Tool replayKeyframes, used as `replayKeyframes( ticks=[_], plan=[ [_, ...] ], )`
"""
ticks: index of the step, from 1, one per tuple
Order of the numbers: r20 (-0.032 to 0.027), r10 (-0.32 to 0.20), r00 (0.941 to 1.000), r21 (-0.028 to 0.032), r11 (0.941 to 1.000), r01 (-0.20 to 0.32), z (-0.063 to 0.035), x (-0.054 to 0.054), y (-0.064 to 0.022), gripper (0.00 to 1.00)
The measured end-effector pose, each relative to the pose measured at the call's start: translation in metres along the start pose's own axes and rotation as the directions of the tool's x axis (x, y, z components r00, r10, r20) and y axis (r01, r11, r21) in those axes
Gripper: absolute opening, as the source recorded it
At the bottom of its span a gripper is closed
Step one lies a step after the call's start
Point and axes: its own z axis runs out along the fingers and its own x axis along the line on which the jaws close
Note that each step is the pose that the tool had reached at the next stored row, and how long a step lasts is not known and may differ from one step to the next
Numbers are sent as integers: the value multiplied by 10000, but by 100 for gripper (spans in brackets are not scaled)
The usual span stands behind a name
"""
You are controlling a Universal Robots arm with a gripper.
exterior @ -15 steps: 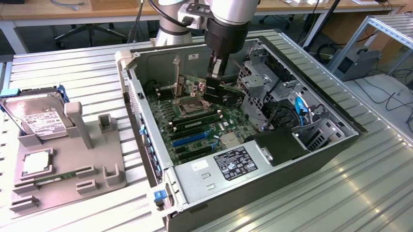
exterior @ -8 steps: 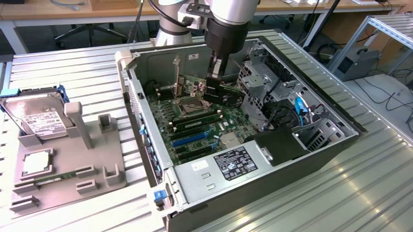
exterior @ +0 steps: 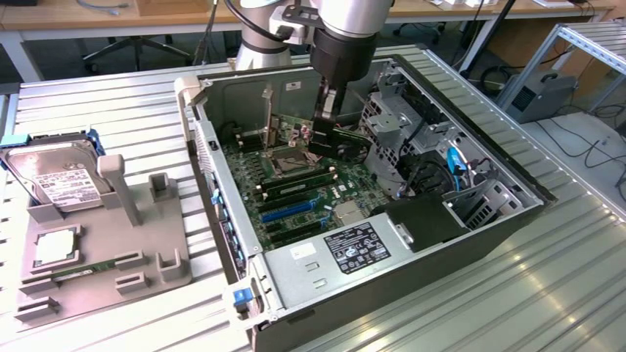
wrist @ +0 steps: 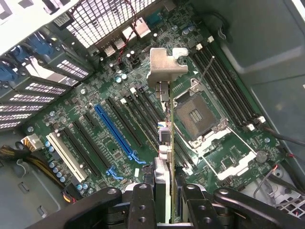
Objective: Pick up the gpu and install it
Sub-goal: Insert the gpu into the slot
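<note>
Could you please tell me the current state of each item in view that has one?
gpu: held edge-on over the motherboard, apparently not seated.
gripper: shut on the gpu.
computer case: lying on its side, open.
CPU socket: empty.
blue slot: empty.
hard drive: resting in the grey holder beside the case.

One open computer case (exterior: 470, 242), one robot arm (exterior: 347, 29) with one gripper (wrist: 166, 200), one graphics card (wrist: 167, 133). One grey tray (exterior: 157, 242), one hard drive (exterior: 59, 183), one processor chip (exterior: 56, 246), two memory sticks (exterior: 83, 270). On the board (wrist: 95, 95): one blue slot (wrist: 114, 131), one white slot (wrist: 71, 157) (black slots (wrist: 125, 121) too crowded to count).
</note>
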Motion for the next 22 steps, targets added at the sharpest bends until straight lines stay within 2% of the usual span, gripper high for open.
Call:
replayKeyframes(
  ticks=[22],
  plan=[
    [-5,-345,9994,-9,9994,345,2,0,0,27]
  ],
)
